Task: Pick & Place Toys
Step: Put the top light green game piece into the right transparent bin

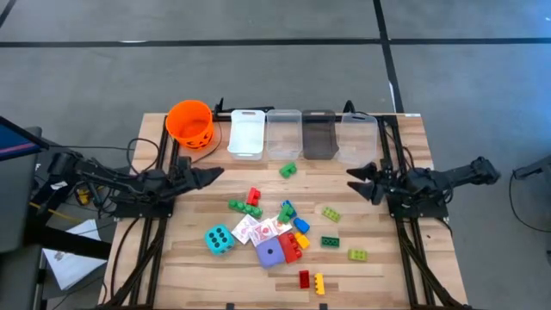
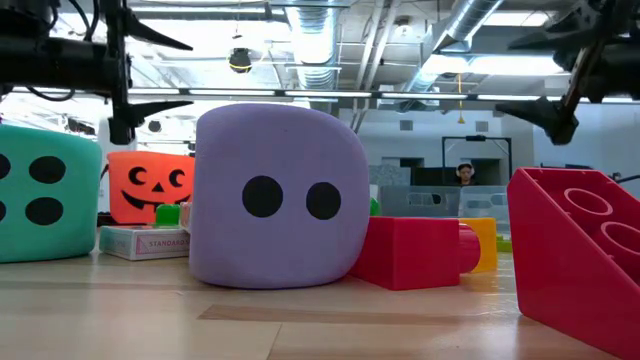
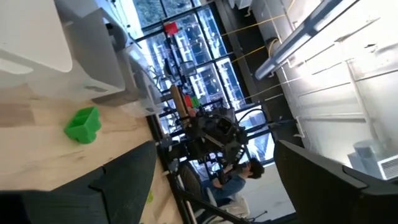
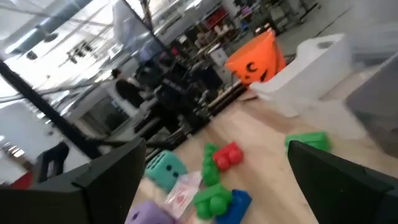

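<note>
- Wooden slatted surface [image 1: 198, 267], carrying the toys in a loose cluster toward the centre and front.
- Left gripper [image 1: 211, 176] raised above the left side of the surface, just in front of the orange bucket [image 1: 189, 122], fingers spread, holding nothing.
- Right gripper [image 1: 357, 178] raised above the right side, in front of the clear bins [image 1: 360, 136], fingers spread wide, holding nothing.
- Teal die [image 1: 219, 238] at the front left of the cluster, well apart from both grippers.
- Purple die [image 1: 270, 254] near the middle, touching a red brick [image 1: 291, 247] on its right.
- Red-and-white cards [image 1: 255, 229] between the two dice, lying flat.
- Lone green brick [image 1: 287, 170] near the bins, between the two grippers.
- Red brick [image 1: 253, 197] and green brick [image 1: 238, 207] just beside one another, left of centre.
- Blue brick [image 1: 300, 225] just beside the red brick near the purple die.
- Light green bricks [image 1: 331, 213] and [image 1: 357, 254] plus a dark green brick [image 1: 330, 241] scattered on the right.
- Small red brick [image 1: 304, 278] and yellow brick [image 1: 319, 283] side by side at the front edge.
- White bin [image 1: 246, 133] beside the bucket, then clear and dark bins in a row along the back.
- Person [image 2: 463, 172] seated far off in the room behind.
</note>
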